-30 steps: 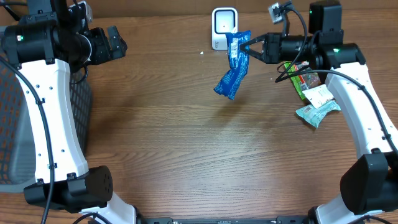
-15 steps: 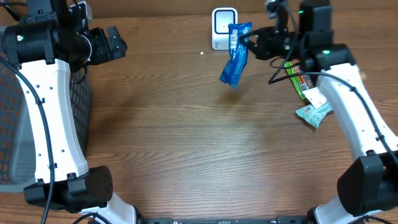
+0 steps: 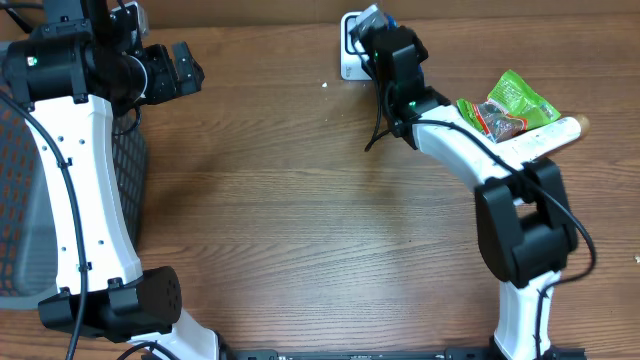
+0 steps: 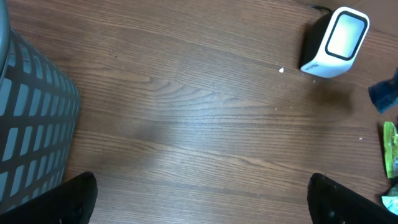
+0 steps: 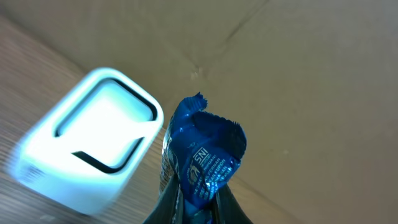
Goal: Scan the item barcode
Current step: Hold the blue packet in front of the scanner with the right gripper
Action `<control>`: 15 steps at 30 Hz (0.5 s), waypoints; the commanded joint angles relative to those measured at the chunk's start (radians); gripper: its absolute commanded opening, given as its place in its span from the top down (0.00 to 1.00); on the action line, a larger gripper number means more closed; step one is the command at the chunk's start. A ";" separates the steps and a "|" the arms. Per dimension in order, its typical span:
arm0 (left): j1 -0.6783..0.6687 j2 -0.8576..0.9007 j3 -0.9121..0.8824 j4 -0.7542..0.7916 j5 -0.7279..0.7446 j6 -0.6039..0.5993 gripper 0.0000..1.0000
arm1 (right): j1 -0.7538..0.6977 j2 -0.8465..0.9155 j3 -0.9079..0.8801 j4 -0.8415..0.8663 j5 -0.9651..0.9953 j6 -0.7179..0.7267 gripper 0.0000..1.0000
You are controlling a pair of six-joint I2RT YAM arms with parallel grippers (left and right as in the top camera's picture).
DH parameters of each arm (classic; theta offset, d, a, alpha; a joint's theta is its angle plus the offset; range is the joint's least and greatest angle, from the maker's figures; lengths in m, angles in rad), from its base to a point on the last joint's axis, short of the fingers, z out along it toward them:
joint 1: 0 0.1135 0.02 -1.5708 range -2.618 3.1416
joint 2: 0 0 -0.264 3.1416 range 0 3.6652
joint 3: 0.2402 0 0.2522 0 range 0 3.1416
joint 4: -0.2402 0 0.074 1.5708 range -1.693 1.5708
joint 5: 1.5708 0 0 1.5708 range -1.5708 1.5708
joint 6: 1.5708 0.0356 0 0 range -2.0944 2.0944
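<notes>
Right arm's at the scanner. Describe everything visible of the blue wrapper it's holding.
The blue wrapper is glossy, crinkled, foil-like plastic with a jagged sealed end farthest from the grip and small white print on its face. The shut right gripper pinches it low down. It sits just beside the white barcode scanner, apparently not touching it. No barcode shows in the wrist view. Overhead, the arm hides nearly all of it.
</notes>
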 commanded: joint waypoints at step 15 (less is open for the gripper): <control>-0.007 0.000 -0.001 0.001 -0.003 0.008 0.00 | -0.013 0.141 0.012 0.332 -0.183 -0.611 0.96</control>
